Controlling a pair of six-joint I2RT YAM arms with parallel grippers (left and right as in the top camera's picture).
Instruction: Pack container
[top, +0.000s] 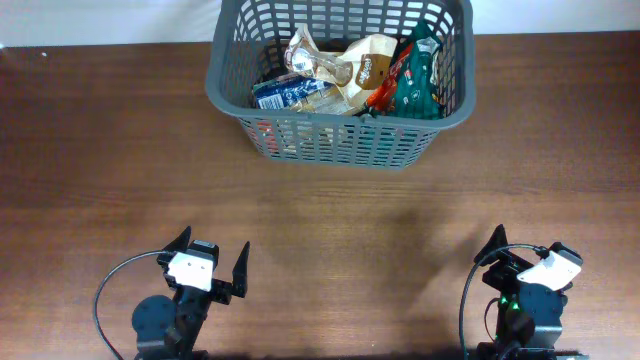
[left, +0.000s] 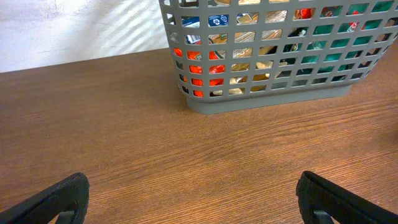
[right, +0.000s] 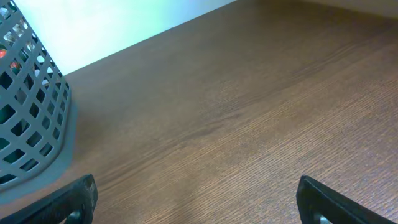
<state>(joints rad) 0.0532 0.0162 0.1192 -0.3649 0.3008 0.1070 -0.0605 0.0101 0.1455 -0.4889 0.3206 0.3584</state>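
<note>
The container, a large dark grey lattice basket, stands at the far middle of the table and holds several snack packages, among them a green one, a tan one and a blue one. It also shows in the left wrist view and at the left edge of the right wrist view. My left gripper is open and empty near the front left. My right gripper is open and empty near the front right. Both are far from the container.
The brown wooden table runs to a white wall edge at the back. No loose objects lie on the wood between the grippers and the basket.
</note>
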